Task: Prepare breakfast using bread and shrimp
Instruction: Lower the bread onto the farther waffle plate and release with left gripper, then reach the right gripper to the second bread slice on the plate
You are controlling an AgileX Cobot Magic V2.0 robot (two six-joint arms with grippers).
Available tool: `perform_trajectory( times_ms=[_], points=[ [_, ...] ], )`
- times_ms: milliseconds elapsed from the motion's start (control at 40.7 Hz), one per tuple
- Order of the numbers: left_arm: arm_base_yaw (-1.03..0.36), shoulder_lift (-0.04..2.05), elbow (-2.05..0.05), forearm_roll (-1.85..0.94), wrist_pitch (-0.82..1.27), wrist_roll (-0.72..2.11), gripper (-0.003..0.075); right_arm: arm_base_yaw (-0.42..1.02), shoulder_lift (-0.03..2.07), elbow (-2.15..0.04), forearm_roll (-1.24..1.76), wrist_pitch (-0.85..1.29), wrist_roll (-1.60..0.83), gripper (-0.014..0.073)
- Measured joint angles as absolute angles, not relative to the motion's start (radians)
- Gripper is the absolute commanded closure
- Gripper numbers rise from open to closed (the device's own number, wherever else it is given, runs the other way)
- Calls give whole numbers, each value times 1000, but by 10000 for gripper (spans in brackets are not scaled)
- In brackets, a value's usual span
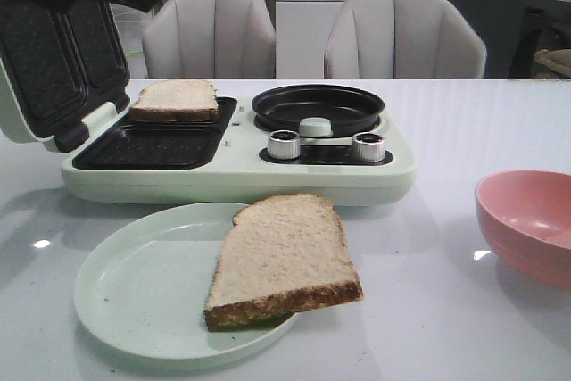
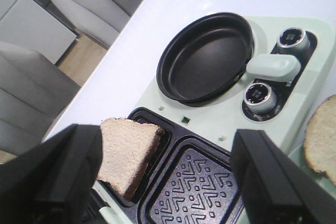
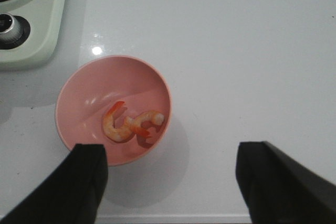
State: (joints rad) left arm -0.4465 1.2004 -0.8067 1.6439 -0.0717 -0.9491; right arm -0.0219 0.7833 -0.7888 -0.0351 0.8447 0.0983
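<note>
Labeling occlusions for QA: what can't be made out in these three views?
- Shrimp: seen only in the right wrist view; in the front view the pink bowl's wall hides the inside, and the frame edge cuts the bowl.
- Knob markings: too small, every view.
- Bread in the sandwich maker: the left claw's finger partly covers it in the left wrist view.
- Right claw: absent from the front view.

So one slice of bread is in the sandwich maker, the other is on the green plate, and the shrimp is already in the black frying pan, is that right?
Not quite. The shrimp is in the pink bowl, as the right wrist view shows; the black frying pan holds nothing in the front view. The rest stands: one slice of bread lies in the sandwich maker, the other slice on the green plate.
</note>
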Motion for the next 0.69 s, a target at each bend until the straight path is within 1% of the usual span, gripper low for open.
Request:
perform_trajectory(
  times_ms=[74, 172, 271, 344, 418, 517, 689],
  points=[
    [-494, 1132, -756, 1644, 53, -956, 169, -22, 783, -789, -35, 845, 98, -15],
    [-538, 1076, -700, 1636, 254, -962, 192, -22, 783, -789, -35, 845, 98, -15],
    [-574, 1055, -651, 1619, 392, -952, 230, -22, 783, -789, -35, 845, 98, -15],
    [-602, 1056, -626, 1564, 462, -889, 244, -22, 783, -789, -35, 845, 98, -15],
    [-625, 1056, -616, 1428, 507, -763, 244, -22, 783, -789, -35, 845, 98, -15],
    [-647, 1055, -615, 1171, 568, -582, 244, -22, 783, -789, -35, 845, 98, -15],
    [-678, 1038, -617, 788, 648, -483, 244, -22, 783, -789, -35, 845, 98, -15]
  ],
)
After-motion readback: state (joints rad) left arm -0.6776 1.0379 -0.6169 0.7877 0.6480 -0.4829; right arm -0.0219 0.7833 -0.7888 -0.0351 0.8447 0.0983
